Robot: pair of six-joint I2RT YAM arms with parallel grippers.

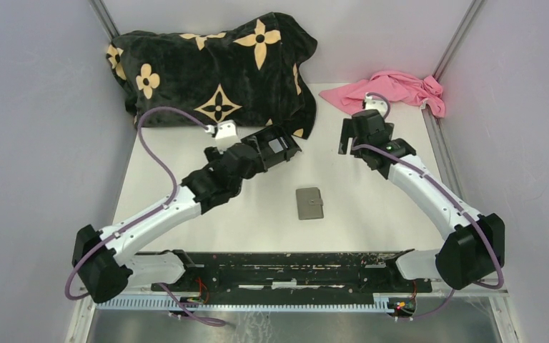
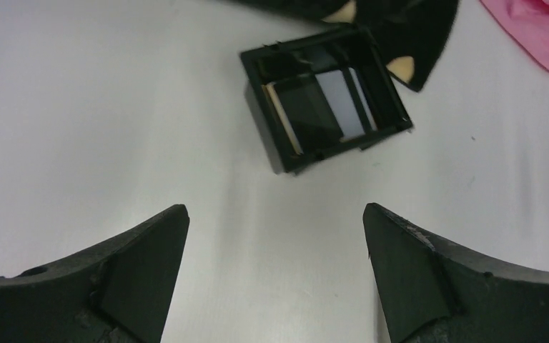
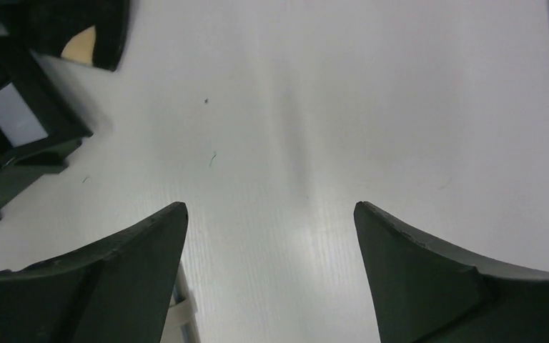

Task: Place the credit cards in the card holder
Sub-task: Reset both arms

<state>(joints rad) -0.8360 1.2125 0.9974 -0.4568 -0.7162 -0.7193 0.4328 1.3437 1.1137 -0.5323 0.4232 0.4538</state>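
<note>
- Card holder [image 1: 309, 203], top view: grey, closed and flat on the table [image 1: 372, 214]. It lies on the near side of the black box [image 1: 291, 143], well apart from it, with nothing touching it.
- Credit cards [image 1: 277, 145], top view: they show only as a pale patch inside the black box. The box sits at the near edge of the black flower-patterned blanket [image 1: 214, 64]. A pink cloth [image 1: 393, 89] lies to the far right of the box.
- Left wrist view: the left gripper [image 2: 275, 214] has its jaws spread wide, with nothing between them and bare table below. The black box is ahead of the fingertips, not touching them. Inside the box, a black card overlaps a silvery-white one, and a tan edge runs along the box's left wall.
- Right wrist view: the right gripper [image 3: 270, 211] is spread wide and empty over bare table. The black box is cut off at the left edge of the view, with a pale card visible in it. A corner of the blanket lies just beyond the box.
</note>
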